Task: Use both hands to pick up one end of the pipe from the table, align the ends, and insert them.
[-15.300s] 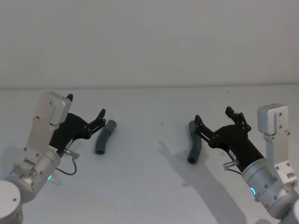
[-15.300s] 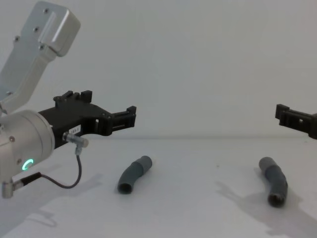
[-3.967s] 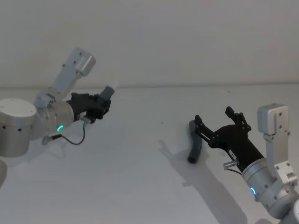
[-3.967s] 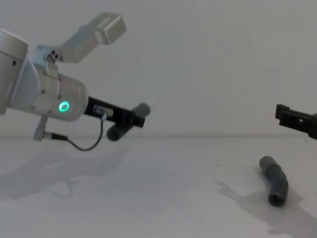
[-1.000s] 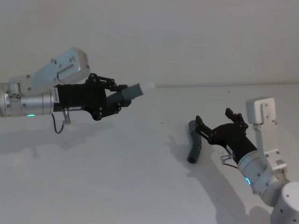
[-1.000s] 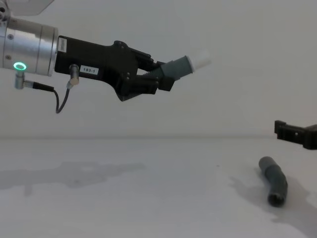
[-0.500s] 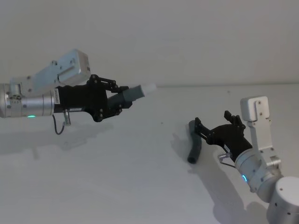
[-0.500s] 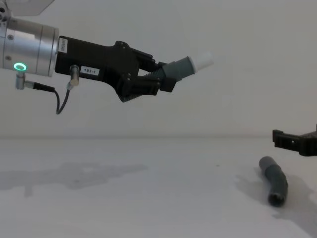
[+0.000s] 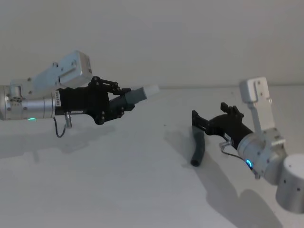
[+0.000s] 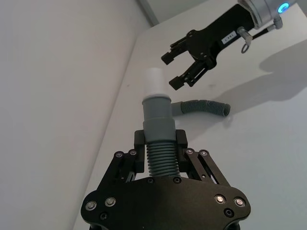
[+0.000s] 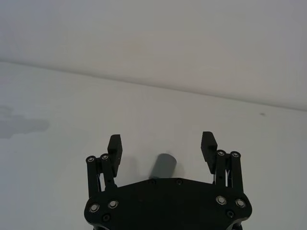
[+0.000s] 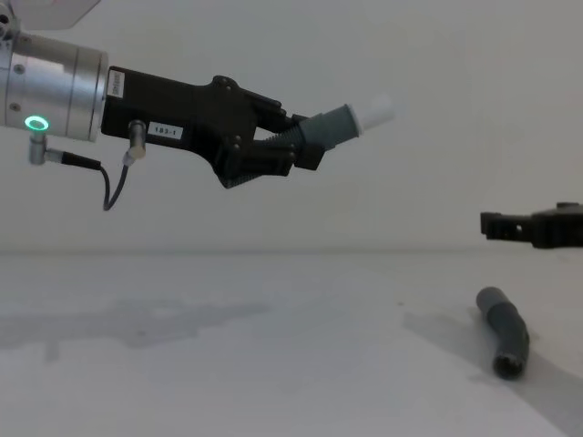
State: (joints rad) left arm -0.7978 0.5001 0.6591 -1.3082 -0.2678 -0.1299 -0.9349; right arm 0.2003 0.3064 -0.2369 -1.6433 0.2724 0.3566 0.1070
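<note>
High over the surface, on the robot's left side, the white-tipped pipe piece is held in the air. Its white tip points toward the robot's right and slightly upward. The left gripper is clamped on the ribbed grey body of this piece, one finger on each side, and the smooth collar and tip stick out well past the fingers. That half of the pick-up looks done.

The other pipe piece lies flat on the surface on the robot's right, with a dark open mouth at the end nearer the robot. The right gripper hovers above its far end, spread wide and holding nothing. In the right wrist view the fingers straddle the line of the piece, and in the chest view the gripper hangs clearly above it, so no contact shows.

By my judgement the task is roughly a third done. The right gripper has yet to come down, close on the lying piece and lift it. After that, the two pieces, now well apart, must be brought together and the white tip lined up with the open mouth and pushed in.
</note>
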